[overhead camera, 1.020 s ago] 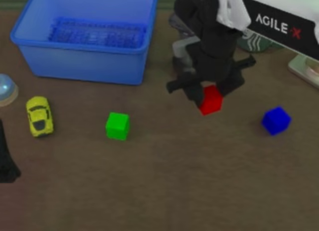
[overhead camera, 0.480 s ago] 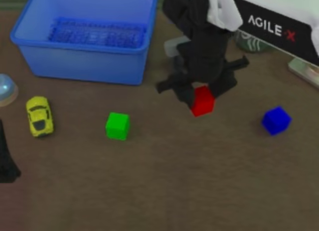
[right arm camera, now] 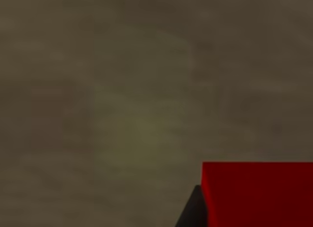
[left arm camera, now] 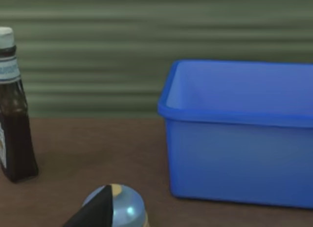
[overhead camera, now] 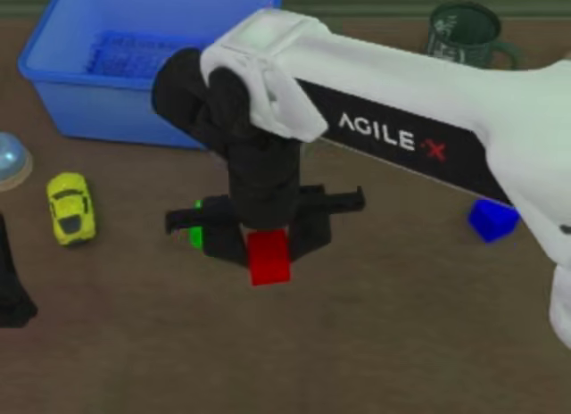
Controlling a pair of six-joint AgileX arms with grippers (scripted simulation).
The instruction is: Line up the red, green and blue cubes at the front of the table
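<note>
My right gripper (overhead camera: 267,250) is shut on the red cube (overhead camera: 268,256), held over the table (overhead camera: 401,351) left of its middle. In the right wrist view the red cube (right arm camera: 257,192) fills a corner, with a dark finger (right arm camera: 193,212) against its side and bare table behind it. Only a sliver of the green cube (overhead camera: 194,236) shows, close beside the gripper on its left and mostly hidden by it. The blue cube (overhead camera: 491,220) sits at the right, partly under the white arm. My left gripper (overhead camera: 11,293) stays parked at the left edge.
A large blue bin (overhead camera: 107,102) stands at the back left. A yellow toy car (overhead camera: 70,208) and a silvery dome (overhead camera: 9,157) lie near the left edge. A dark green mug (overhead camera: 464,32) is at the back right. The left wrist view shows a brown bottle (left arm camera: 12,114).
My right arm has swung left and toward the front, carrying the red cube from the middle-right to beside the green cube. It now covers most of the green cube.
</note>
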